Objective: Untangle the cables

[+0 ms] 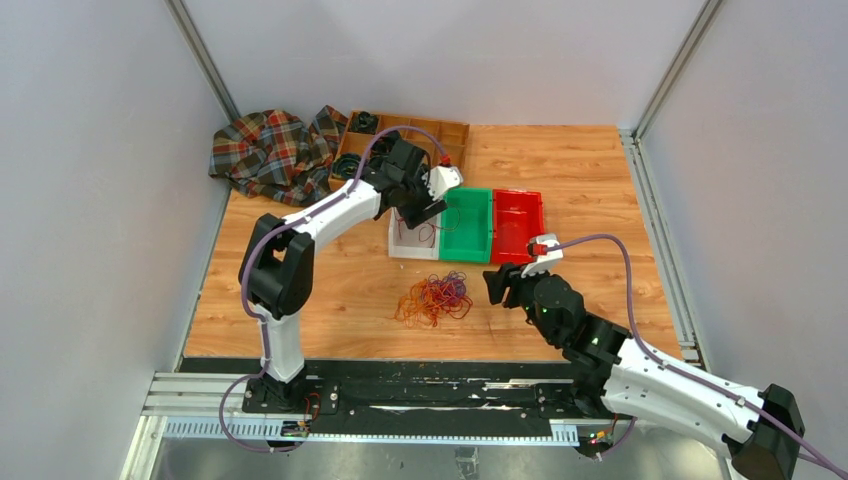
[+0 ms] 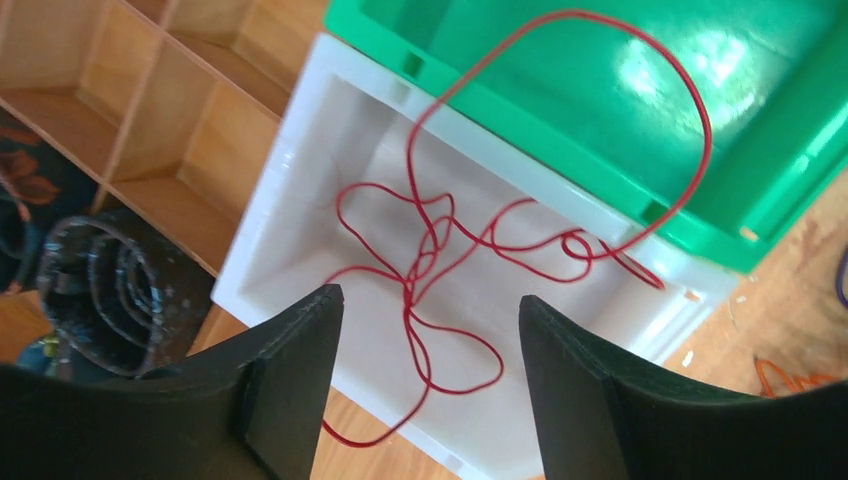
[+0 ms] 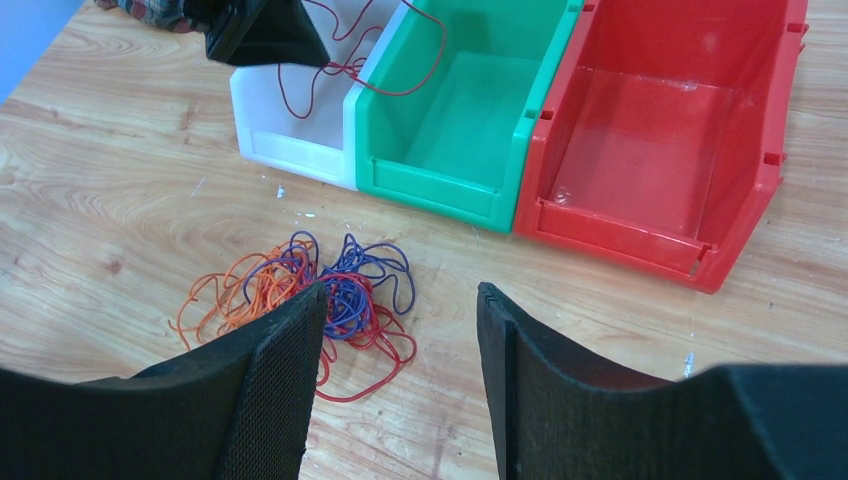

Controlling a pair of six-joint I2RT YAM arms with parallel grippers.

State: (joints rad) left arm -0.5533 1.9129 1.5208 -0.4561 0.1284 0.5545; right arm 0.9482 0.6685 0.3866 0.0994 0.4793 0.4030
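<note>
Black right hand [image 3: 400, 300]: fingers spread wide with nothing between them, above the table [image 3: 120, 160] just beside the tangle.
Heaped tangle of cables [image 3: 330, 290]: orange, purple-blue and red strands on bare wood, in front of the bins. Its near edge is hidden behind one finger, and single strands cannot be followed.
Bins: white bin [image 2: 300, 190], green bin [image 3: 450, 110] and red bin [image 3: 650, 130] stand side by side, the last two cut off at the frame's top.
Single red cable [image 2: 412, 285]: looped loosely in the white bin, with one loop arching over the green bin. Its lowest part disappears behind a finger.
Black left hand [image 2: 430, 300]: over the white bin, fingers well apart, gripping nothing.
Far corner: wooden organiser [image 1: 455, 135], black coils [image 2: 100, 290], plaid cloth [image 1: 270, 150].
</note>
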